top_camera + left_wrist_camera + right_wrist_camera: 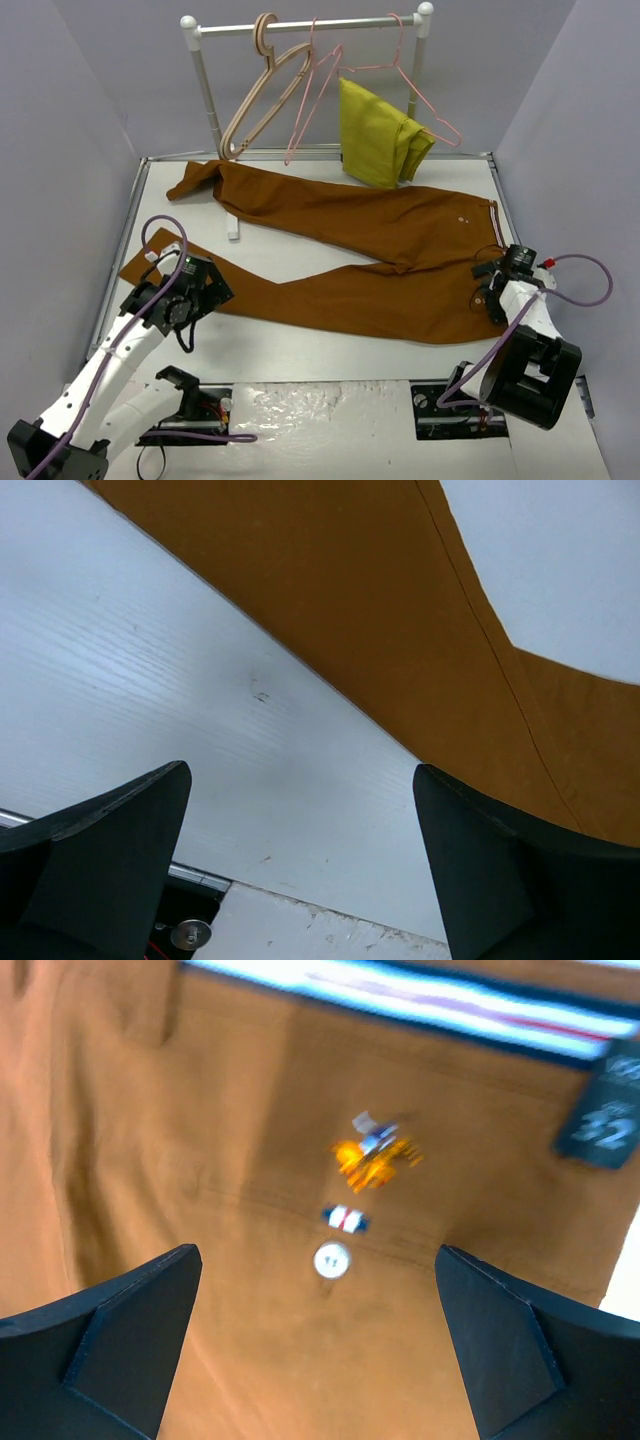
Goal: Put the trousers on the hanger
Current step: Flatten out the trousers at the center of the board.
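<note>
In the lower left of the overhead view, the left gripper [190, 290] [302, 780] is hanging over the white table [260, 345], jaws spread wide and gripping nothing, just beside one leg hem of the trousers [400, 230] [350, 600] [200, 1160]. At lower right, the right gripper [490, 285] [320, 1260] is hovering, equally wide and empty, over their striped waistband [420, 1000]. The trousers are lying flat across the middle, legs running left. At the top, the pink wire hanger [303, 110] is dangling from the rail [310, 25] between a wooden hanger [255, 100] and a yellow garment [375, 135]
</note>
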